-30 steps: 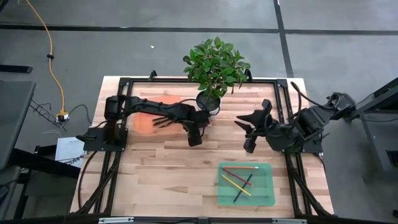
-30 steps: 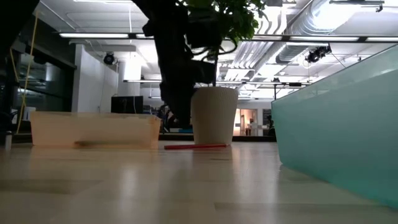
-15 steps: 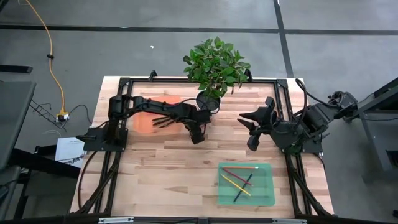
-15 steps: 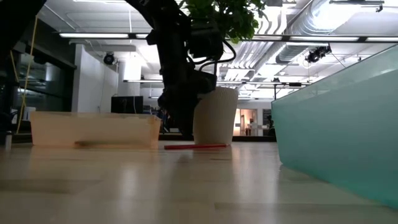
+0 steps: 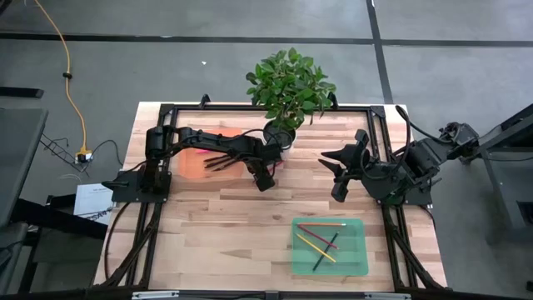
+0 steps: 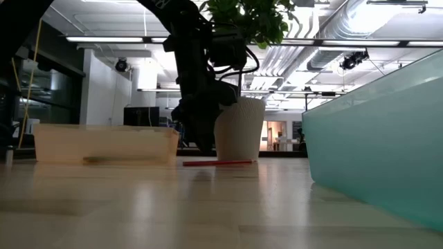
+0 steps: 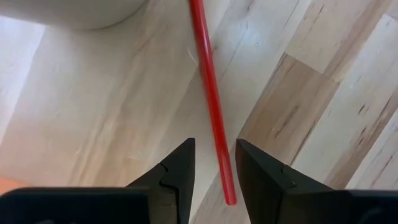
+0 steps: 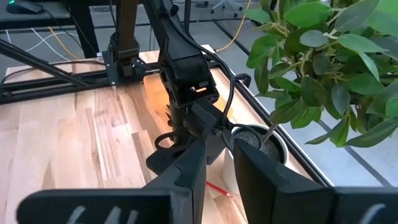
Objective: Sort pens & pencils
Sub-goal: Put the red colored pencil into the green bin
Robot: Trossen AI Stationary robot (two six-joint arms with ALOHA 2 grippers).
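A red pencil (image 7: pixel 208 74) lies flat on the wood beside the white plant pot (image 6: pixel 239 128); it also shows in the low view (image 6: pixel 218 163). My left gripper (image 7: pixel 214 144) is open and points down over the pencil's near end. One finger stands on each side of it, and I see no touch. In the high view my left gripper (image 5: pixel 265 177) is next to the pot (image 5: pixel 280 137). My right gripper (image 5: pixel 335 179) hovers over the table's right half, open by a narrow gap (image 8: pixel 219 146). Several pencils (image 5: pixel 321 239) lie in the teal tray (image 5: pixel 360 267).
An orange tray (image 5: pixel 193 164) with dark pens (image 5: pixel 221 160) sits at the far left; its wall shows in the low view (image 6: pixel 104 144). The leafy plant (image 5: pixel 289 83) overhangs the far middle. The teal tray's wall (image 6: pixel 374 138) fills the low view's right. Bare wood lies between the arms.
My left gripper has come down toward the red pencil and shifted slightly toward the plant pot. My right arm has barely moved. The pencil has not moved.
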